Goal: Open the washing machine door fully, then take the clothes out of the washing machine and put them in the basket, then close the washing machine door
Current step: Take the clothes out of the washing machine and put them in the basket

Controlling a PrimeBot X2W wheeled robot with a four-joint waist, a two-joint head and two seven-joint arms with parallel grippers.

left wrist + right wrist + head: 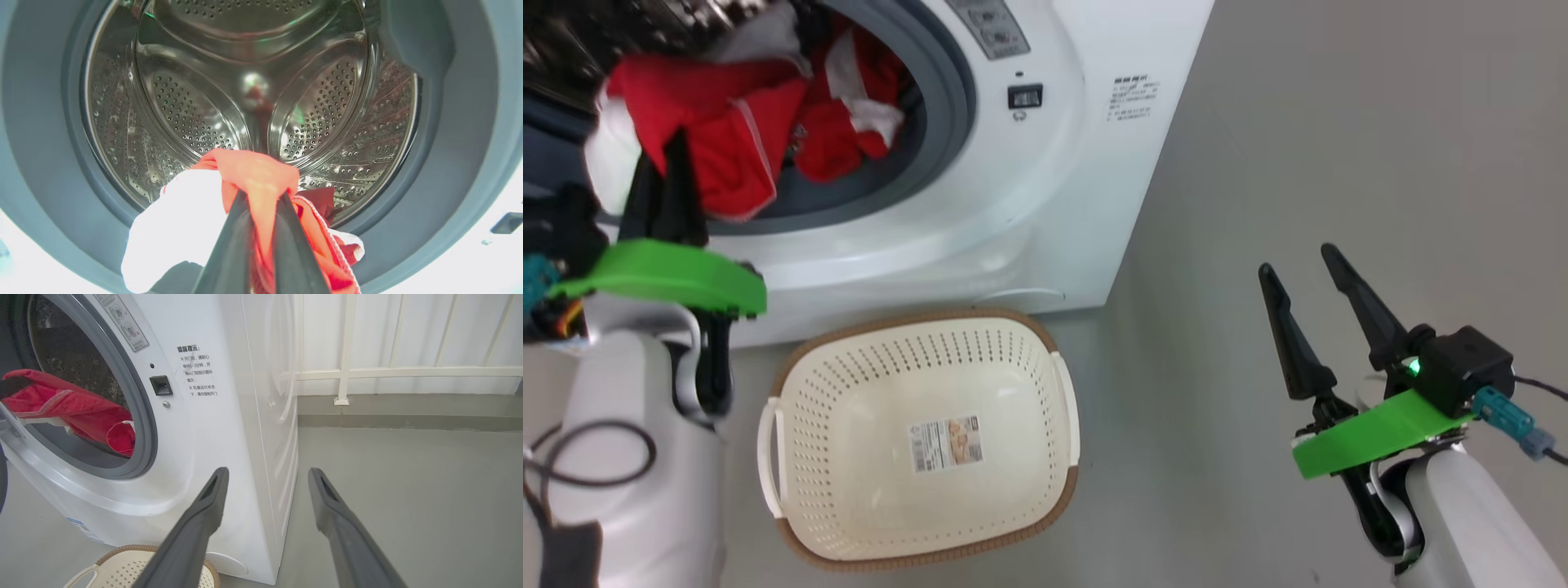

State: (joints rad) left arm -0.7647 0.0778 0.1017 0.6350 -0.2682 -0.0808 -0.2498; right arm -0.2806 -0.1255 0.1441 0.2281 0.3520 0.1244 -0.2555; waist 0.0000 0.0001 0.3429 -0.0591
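Left end effector [263, 200] grips red clothes [253, 171] at the washing machine [1054, 204].

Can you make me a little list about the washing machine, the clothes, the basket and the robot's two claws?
washer: big white front-loading washing machine, mouth uncovered, shiny steel drum showing
clothes: red and white fabric clothes, bunched at the drum's mouth, partly over the grey rubber ring
left claw: shut on the clothes
right claw: open, holding nothing, over the grey floor
basket: cream perforated plastic basket with a brown rim, on the floor before the washer, no clothes inside
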